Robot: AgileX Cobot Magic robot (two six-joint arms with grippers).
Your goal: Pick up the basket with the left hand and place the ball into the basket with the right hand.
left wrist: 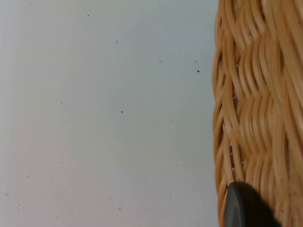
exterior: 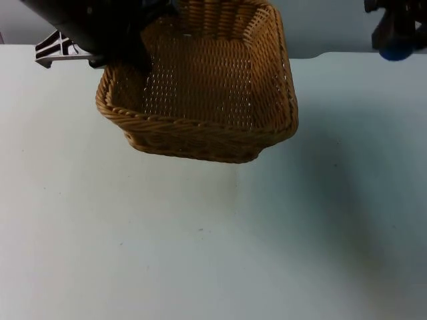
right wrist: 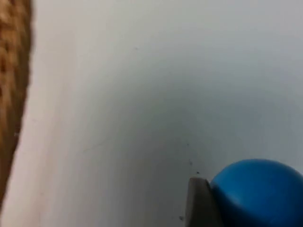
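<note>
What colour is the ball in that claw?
Blue; the ball shows best in the right wrist view.

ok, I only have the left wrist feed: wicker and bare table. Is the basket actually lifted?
Observer: Judging by the top view, yes. The basket hangs tilted in the left gripper, which has its rim, with a shadow on the table below.
Operator: Is the ball in it?
Observer: No. The blue ball is at the right gripper, off to the basket's right.
Operator: Does the gripper really have it?
Observer: The right wrist view shows the ball against a fingertip, above the table.
</note>
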